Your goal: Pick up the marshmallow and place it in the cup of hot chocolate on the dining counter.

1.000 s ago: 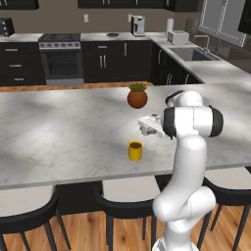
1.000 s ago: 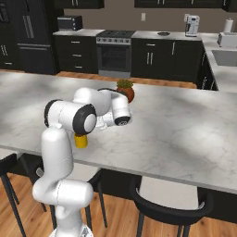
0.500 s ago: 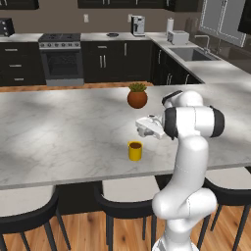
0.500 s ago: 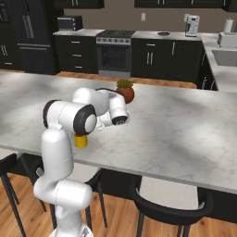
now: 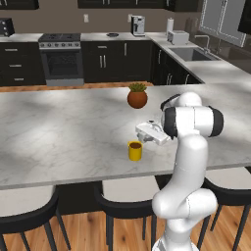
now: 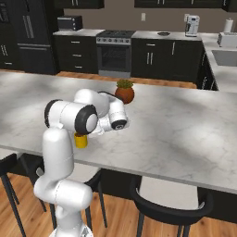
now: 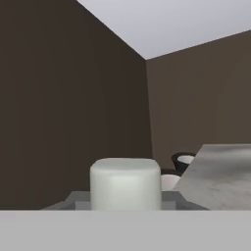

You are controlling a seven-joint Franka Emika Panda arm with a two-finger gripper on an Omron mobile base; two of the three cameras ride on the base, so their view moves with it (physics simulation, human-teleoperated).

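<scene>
The white two-finger gripper [image 5: 141, 131] has drifted slightly leftward, now just above the small bright yellow mug of dark liquid [image 5: 135, 150], pinching the tiny white soft marshmallow cube [image 7: 125, 183]. The mug stands on the long grey marble-patterned dining counter [image 5: 59, 132], near a round terracotta plant pot [image 5: 137, 96]; black cabinets [image 6: 152, 59] line the back wall
</scene>
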